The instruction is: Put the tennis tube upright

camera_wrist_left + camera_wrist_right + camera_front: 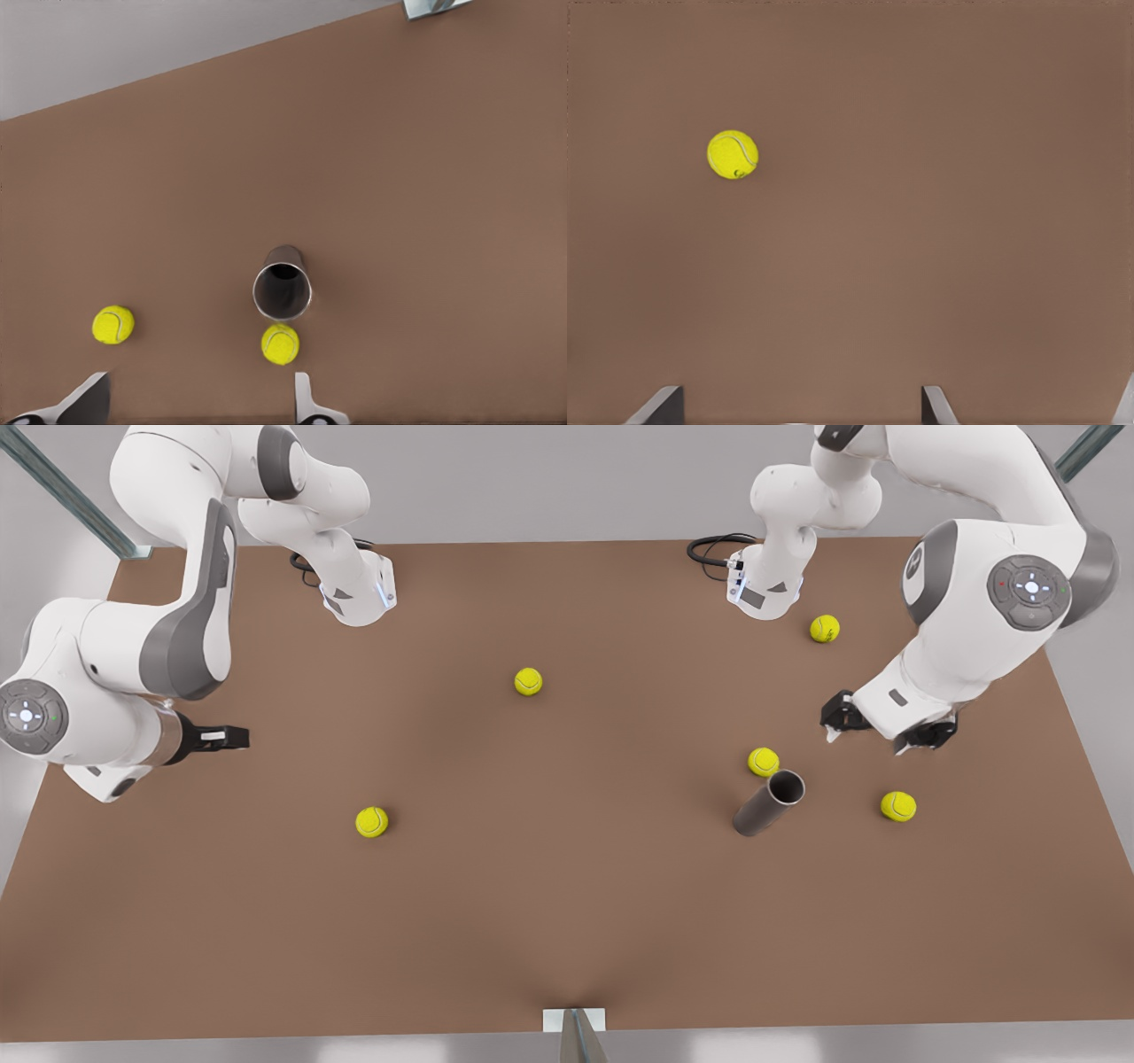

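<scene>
Tennis tube (767,803) upright — clear of left gripper's (886,731) open jaws.

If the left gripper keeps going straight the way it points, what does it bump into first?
Probably the bare brown table. The open left gripper points down, with a tennis ball and the tennis tube just ahead.

Grey tube (767,803) — yellow-green balls (372,822)

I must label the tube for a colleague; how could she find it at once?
On the brown table, look below the left hand, at the front view's right. Near two yellow-green tennis balls stands the grey metallic tennis tube, the one cylinder, its dark hollow end open.
</scene>
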Available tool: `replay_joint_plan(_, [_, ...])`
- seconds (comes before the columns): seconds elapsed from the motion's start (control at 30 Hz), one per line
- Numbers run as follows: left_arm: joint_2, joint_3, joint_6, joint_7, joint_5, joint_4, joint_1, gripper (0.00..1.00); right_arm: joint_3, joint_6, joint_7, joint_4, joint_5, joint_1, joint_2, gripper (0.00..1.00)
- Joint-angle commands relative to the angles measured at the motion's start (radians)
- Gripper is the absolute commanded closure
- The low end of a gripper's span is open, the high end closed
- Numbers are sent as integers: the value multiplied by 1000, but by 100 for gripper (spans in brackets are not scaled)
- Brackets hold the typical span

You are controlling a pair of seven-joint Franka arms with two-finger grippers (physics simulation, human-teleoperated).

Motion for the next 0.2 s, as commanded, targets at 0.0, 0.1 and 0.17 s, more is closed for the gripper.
replay_joint_plan(0.0, [-18, -30, 5, 39, 38, -16, 23, 0, 1, 12, 2, 43, -8, 1, -3, 0])
replay_joint_plan(0.1, [-30, -88, 4, 39, 38, -18, 60, 0, -1, 27, -71, 63, -28, 14, 0, 0])
replay_joint_plan(0.17, [-29, -88, 4, 40, 41, -18, 58, 0, -2, 27, -67, 57, -26, 6, -10, 0])
